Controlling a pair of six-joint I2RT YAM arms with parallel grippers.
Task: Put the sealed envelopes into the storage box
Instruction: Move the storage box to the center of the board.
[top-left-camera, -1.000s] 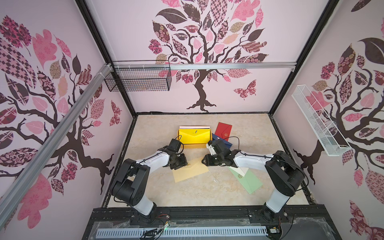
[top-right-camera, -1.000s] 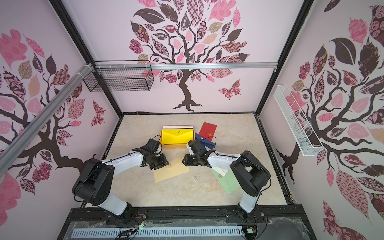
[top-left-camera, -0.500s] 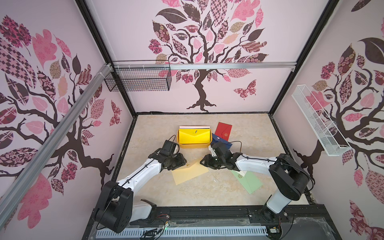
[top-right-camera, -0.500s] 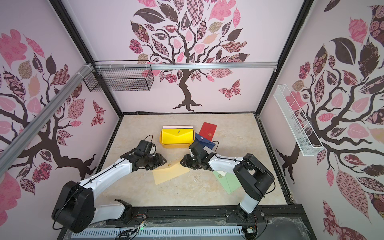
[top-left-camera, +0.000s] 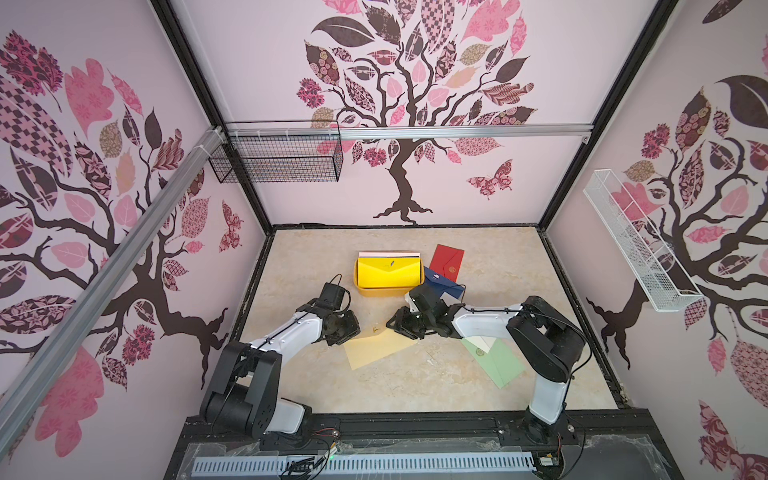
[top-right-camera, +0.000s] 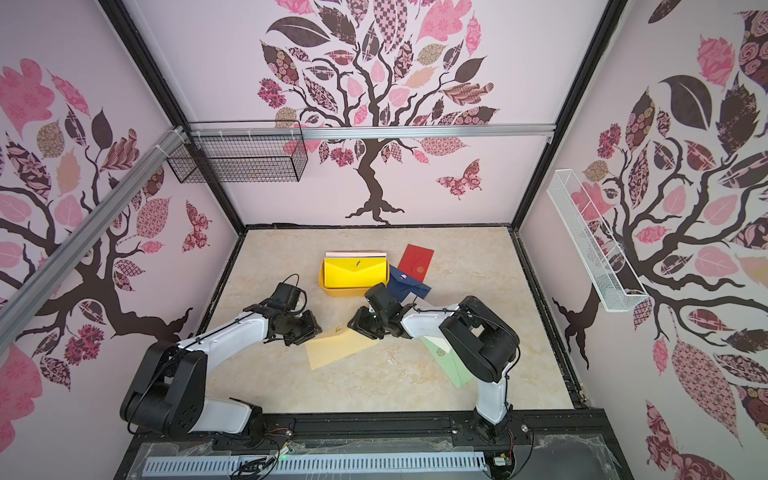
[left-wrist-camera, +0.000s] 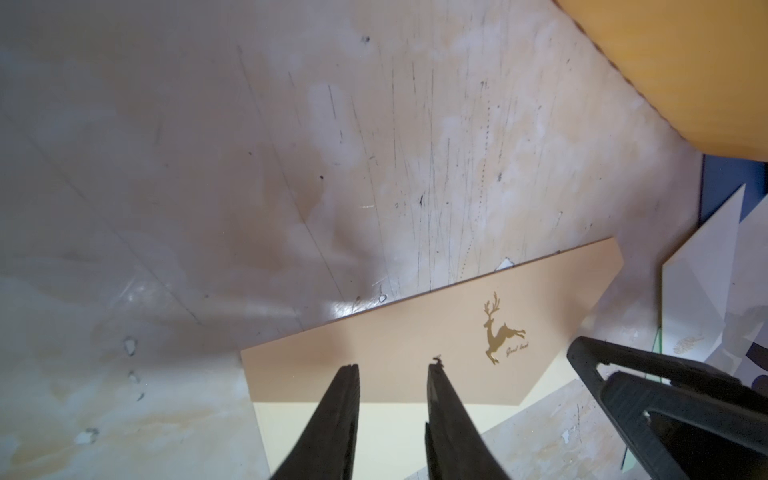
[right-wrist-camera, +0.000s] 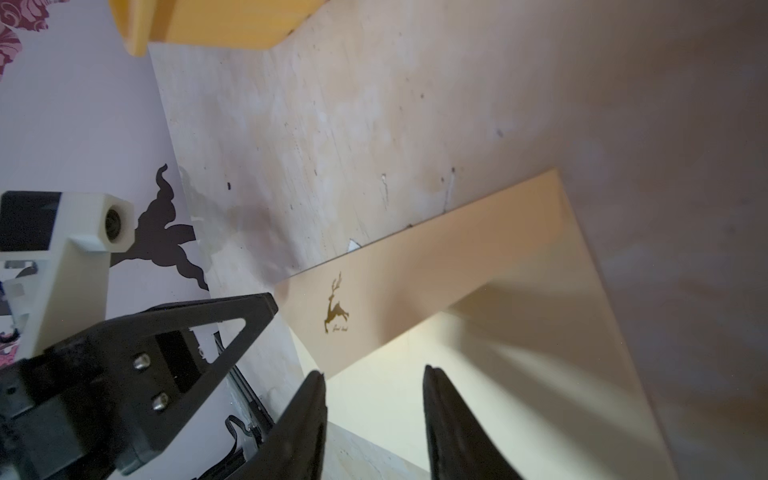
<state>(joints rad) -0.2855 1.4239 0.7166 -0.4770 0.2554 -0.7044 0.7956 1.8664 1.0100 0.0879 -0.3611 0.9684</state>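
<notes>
Status: shallow yellow-orange plastic storage box (top-left-camera: 386, 291) sits past the tips of both pincers, partly loaded. A bright yellow paper envelope (top-left-camera: 388, 272) stands in front inside it, with a few pale envelope edges (top-left-camera: 388, 252) behind; can't count those

Outside the box, five by my count:
- cream paper envelope (top-left-camera: 380, 349), flat on the floor between the two pincers, its flap with the gold deer emblem (left-wrist-camera: 500, 328) looks folded out rather than closed
- navy envelope (top-left-camera: 440, 283), just behind the right pincer, beside the box corner
- red envelope (top-left-camera: 446, 261), further out past the navy one
- light green envelope (top-left-camera: 500, 365) and a white envelope (top-left-camera: 482, 343), to the right of the right pincer and partly under that forearm

Left pincer (left-wrist-camera: 392, 368): jaws apart, nothing between them, tips over the near edge of the cream flap. Right pincer (right-wrist-camera: 372, 374): jaws apart, empty, tips over the same envelope from the opposite side. Can't tell if either touches the paper

Judgement: around half done. The step in hand is the cream one, likely closing the flap or getting a pinch on it, then four more to go
</notes>
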